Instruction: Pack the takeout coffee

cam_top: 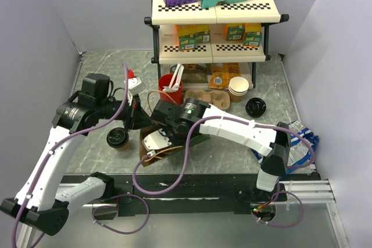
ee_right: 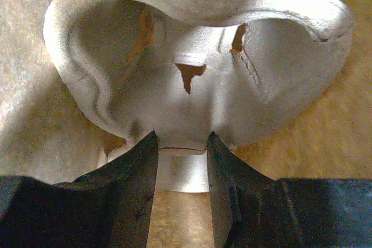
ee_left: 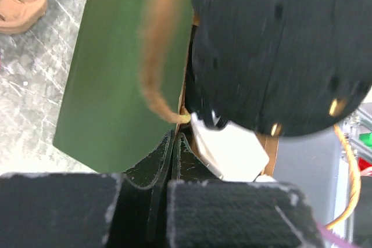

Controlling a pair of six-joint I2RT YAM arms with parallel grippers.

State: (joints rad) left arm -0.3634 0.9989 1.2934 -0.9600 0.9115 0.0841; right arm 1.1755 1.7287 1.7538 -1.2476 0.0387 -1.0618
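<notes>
The takeout coffee (cam_top: 118,138), a brown cup with a black lid, stands upright on the table, left of a paper bag (cam_top: 144,146) lying open, green outside and brown inside. My left gripper (cam_top: 139,121) is shut on the bag's rim; in the left wrist view its jaws (ee_left: 173,143) are pressed together at the edge of the green wall (ee_left: 122,85). My right arm (cam_top: 180,117) reaches into the bag, with its fingers hidden from above. In the right wrist view my right gripper (ee_right: 182,143) grips a tab of a pale pulp cup carrier (ee_right: 192,45) above the bag's brown floor.
A red cup of stirrers (cam_top: 170,88), more pulp carriers (cam_top: 212,98), a stack of pale cups (cam_top: 238,88) and a loose black lid (cam_top: 256,107) sit in front of a two-tier shelf (cam_top: 212,10). A blue-white packet (cam_top: 302,140) lies at the right. Grey walls enclose the table.
</notes>
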